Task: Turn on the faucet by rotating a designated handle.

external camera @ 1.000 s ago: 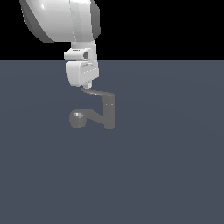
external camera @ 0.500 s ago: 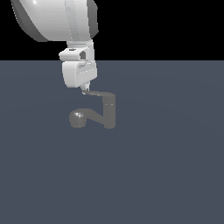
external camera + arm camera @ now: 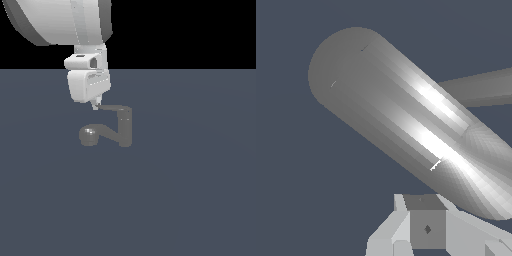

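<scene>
In the exterior view the small grey faucet (image 3: 125, 129) stands upright, and its bent spout ends in a round head (image 3: 89, 135) toward the exterior view's left. The thin handle (image 3: 114, 108) runs from the top of the body toward the exterior view's left. My gripper (image 3: 96, 105) hangs from the white arm with its tips at the handle's free end, touching or nearly touching it. The fingers look shut with nothing held. In the wrist view grey faucet metal (image 3: 406, 125) fills most of the picture, just beyond my fingertips (image 3: 426, 225).
The faucet stands on a flat dark blue-grey floor (image 3: 190, 200) with nothing else on it. The bulky white arm link (image 3: 60, 20) hangs over the upper part of the exterior view's left side.
The arm has shifted a little toward the exterior view's left and the gripper has sunk slightly onto the handle's tip. The handle has turned a little.
</scene>
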